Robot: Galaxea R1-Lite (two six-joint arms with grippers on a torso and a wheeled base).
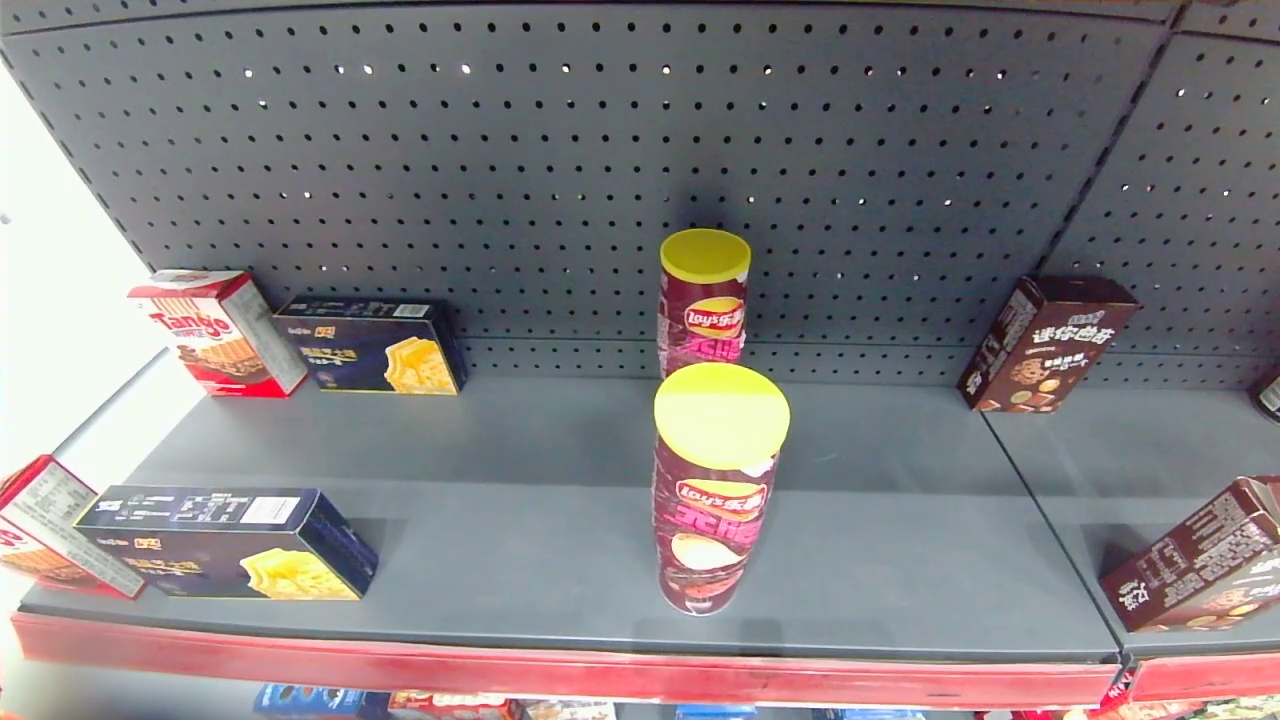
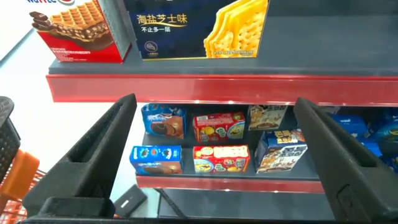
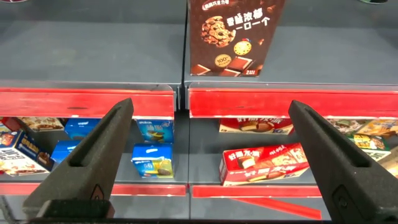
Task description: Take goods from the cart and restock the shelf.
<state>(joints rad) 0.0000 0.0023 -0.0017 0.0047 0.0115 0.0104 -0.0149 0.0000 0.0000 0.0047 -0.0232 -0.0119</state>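
Head view: chip can (image 1: 715, 490) on shelf (image 1: 480, 500) — left gripper (image 2: 217, 155), right gripper (image 3: 211, 162) gape empty out front.

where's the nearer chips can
In the head view, the nearer chips can stands upright mid-shelf near the red front edge, directly before the second can.

The front can (image 1: 715, 500) hides the rear can (image 1: 703, 300) at its base; the red box (image 1: 40, 530) is edge-cropped.

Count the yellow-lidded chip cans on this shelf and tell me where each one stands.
2. The front can stands upright mid-shelf, near the red front edge. The back can stands upright directly behind it, by the pegboard. None seems hidden.
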